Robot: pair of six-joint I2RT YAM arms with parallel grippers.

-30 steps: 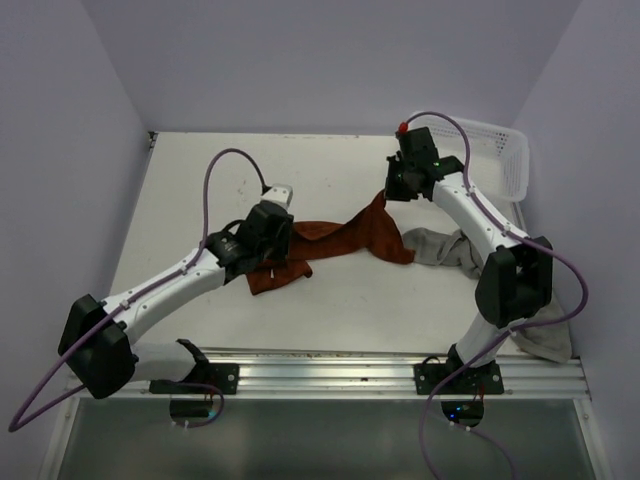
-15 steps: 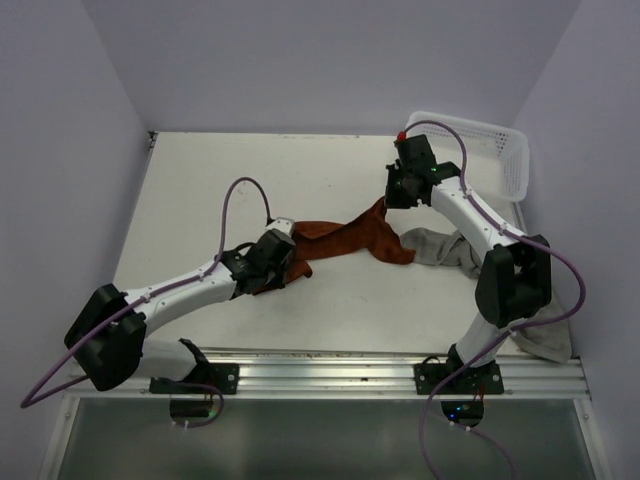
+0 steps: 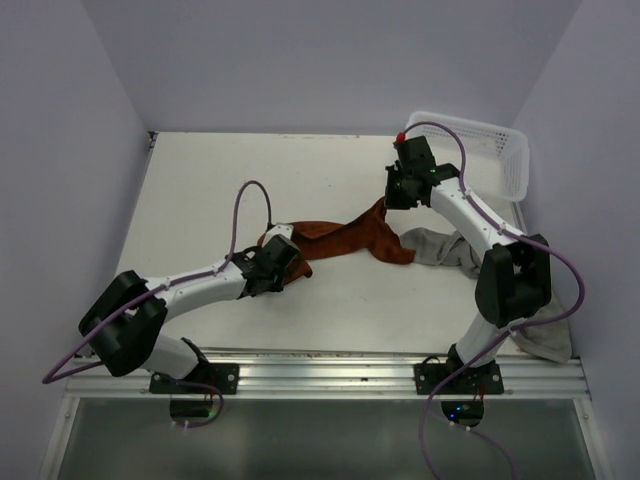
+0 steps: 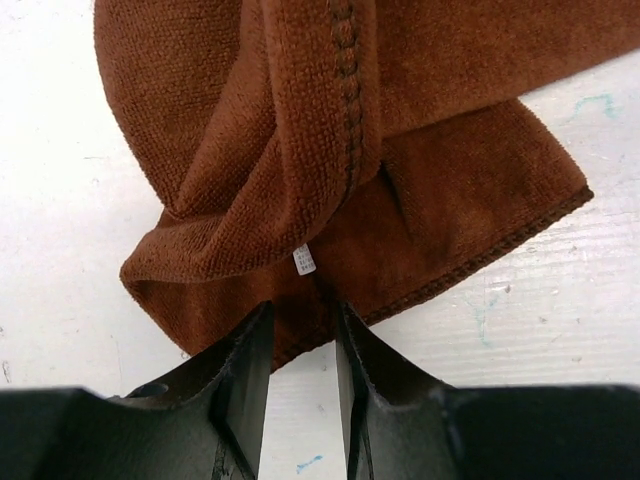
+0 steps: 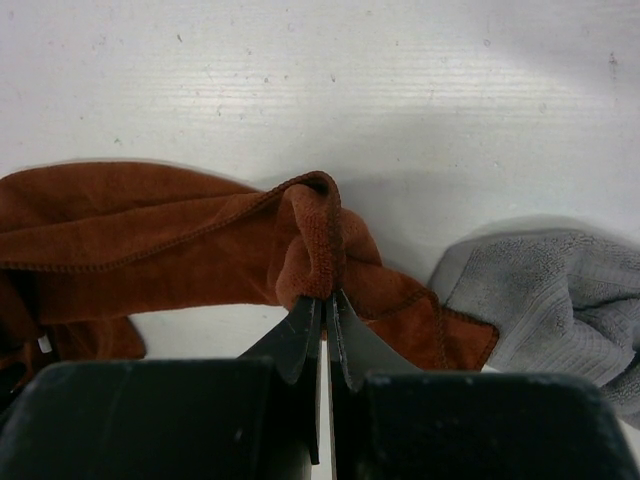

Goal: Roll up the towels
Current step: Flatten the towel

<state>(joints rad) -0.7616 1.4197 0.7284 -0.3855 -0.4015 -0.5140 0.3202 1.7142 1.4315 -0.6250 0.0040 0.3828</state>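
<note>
Grip check, right pincer [image 5: 322, 298] first: clenched on a raised fold of the rust-brown cloth towel [image 5: 150, 230], thin pinch at the very tips, fold lifted off the white counter [image 5: 320, 80]. Left pincer [image 4: 300, 322]: part open just over the near hem, not gripping the cloth yet. Towel strung across mid-counter, twisted, bunched at the left end. Not flat, no roll started.

Probably the spreading step. Advice:
- Once the left pincer grips, pull apart gently, low over the counter, until untwisted.
- Lay flat before any rolling.
- Deepen the left bite on any hem slip.
- Mind the crumpled grey cloth towel [image 5: 560, 290] lying against the brown corner on the right; avoid dragging it along.
</note>
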